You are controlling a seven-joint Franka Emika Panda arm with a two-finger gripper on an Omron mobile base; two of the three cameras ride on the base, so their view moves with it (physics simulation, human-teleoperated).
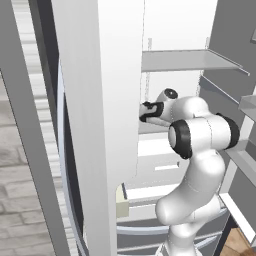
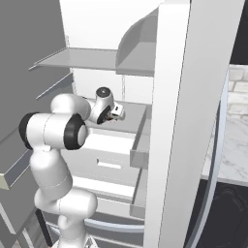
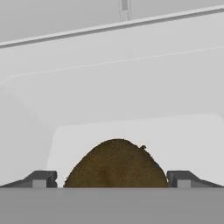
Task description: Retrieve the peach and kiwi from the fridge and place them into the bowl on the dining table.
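Flat, even rendered light brightens the tall grey-silver fridge's (image 1: 105,100) white interior; shadows stay soft, edges crisp, without glare or blur.

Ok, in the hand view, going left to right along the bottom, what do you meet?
Left fingertip → kiwi → right fingertip, all against the white inside of the fridge. The kiwi sits between the tips of the open hand, with a small gap on the left only.
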